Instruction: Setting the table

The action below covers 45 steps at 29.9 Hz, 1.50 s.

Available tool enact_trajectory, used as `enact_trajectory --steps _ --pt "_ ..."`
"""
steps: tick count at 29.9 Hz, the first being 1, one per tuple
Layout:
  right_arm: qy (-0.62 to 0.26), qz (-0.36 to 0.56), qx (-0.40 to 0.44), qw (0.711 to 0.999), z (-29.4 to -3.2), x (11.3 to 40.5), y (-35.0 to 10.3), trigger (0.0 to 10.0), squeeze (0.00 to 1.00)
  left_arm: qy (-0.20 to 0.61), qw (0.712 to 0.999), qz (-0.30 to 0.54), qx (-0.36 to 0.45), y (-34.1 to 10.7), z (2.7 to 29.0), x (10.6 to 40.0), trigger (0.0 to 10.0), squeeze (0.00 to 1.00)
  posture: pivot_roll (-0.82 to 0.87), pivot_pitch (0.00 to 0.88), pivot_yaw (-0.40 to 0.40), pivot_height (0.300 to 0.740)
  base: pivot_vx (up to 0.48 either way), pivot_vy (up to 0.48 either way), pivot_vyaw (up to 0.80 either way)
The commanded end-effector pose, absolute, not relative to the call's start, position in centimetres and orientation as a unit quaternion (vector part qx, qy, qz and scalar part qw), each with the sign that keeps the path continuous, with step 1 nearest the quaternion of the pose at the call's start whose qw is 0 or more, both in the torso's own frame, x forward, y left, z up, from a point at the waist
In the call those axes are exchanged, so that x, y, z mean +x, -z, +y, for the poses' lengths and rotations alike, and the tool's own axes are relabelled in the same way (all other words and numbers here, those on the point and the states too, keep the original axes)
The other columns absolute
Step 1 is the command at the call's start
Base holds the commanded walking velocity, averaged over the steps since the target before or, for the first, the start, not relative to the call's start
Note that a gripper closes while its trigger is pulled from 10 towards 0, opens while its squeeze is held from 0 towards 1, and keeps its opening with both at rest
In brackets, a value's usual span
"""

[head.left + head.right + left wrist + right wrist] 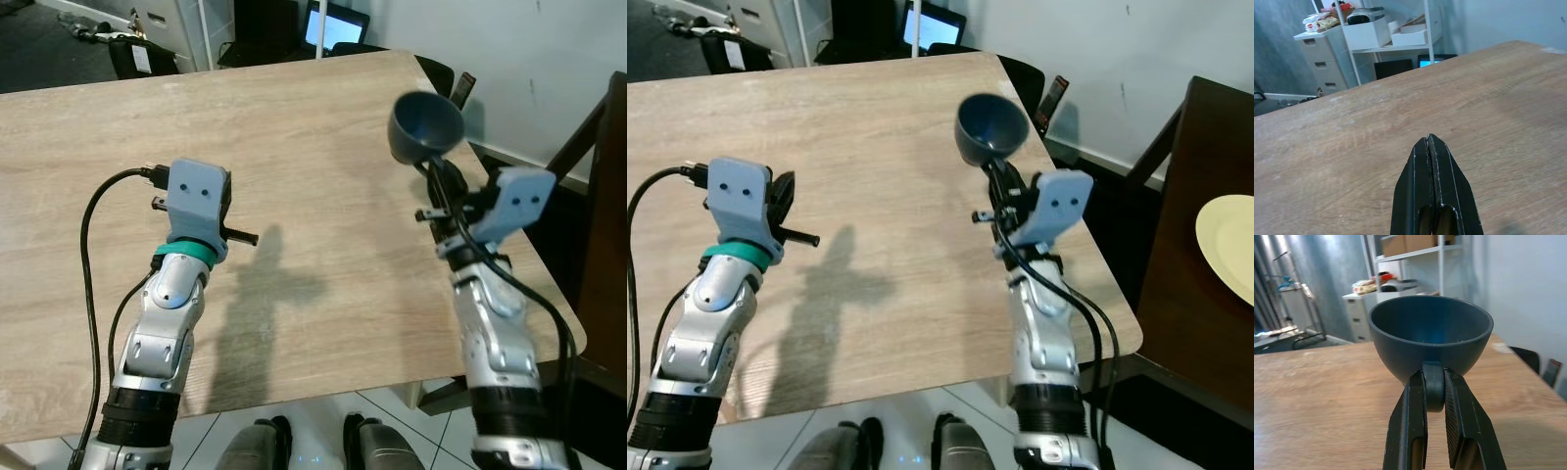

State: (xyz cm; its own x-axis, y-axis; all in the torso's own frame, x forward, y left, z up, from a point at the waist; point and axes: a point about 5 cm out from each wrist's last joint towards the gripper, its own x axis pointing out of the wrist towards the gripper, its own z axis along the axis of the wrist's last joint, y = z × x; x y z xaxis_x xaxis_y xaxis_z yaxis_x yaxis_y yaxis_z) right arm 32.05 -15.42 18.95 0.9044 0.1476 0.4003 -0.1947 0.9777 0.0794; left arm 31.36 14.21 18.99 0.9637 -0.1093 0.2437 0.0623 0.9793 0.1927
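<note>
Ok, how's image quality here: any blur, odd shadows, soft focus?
Eye views: sharp, with the arms' shadow on the table. Left wrist view: fingers crisp, shelves behind slightly soft. Right wrist view: cup sharp, background soft and bluish.

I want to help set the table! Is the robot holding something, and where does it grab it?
The right pincer pinches a dark blue cup by its handle, above the table.

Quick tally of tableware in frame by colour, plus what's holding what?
Dark blue cup: 1, clamped by its handle in the right tool, above the wooden table.
Pale yellow plate: 1, on the dark surface at the robot's right.
Left tool: shut, holding nothing.
Total: 2
</note>
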Motion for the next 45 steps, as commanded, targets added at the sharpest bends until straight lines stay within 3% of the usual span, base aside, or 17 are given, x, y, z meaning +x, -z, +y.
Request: enact_trajectory --steps 1,45 --pt "-0.089 -0.192 0.06 0.976 -15.3 32.0 -18.5 10.0 0.0 0.056 0.984 -0.128 0.107 -18.6 14.0 31.2 10.0 0.0 0.01 0.1 0.067 0.74 -0.48 0.0 0.0" --pt "-0.07 -0.186 0.038 0.979 -16.3 31.9 -18.1 10.0 0.0 0.057 0.985 -0.132 0.093 -19.2 13.5 31.7 10.0 0.0 -0.02 0.073 0.095 0.74 -0.43 0.0 0.0"
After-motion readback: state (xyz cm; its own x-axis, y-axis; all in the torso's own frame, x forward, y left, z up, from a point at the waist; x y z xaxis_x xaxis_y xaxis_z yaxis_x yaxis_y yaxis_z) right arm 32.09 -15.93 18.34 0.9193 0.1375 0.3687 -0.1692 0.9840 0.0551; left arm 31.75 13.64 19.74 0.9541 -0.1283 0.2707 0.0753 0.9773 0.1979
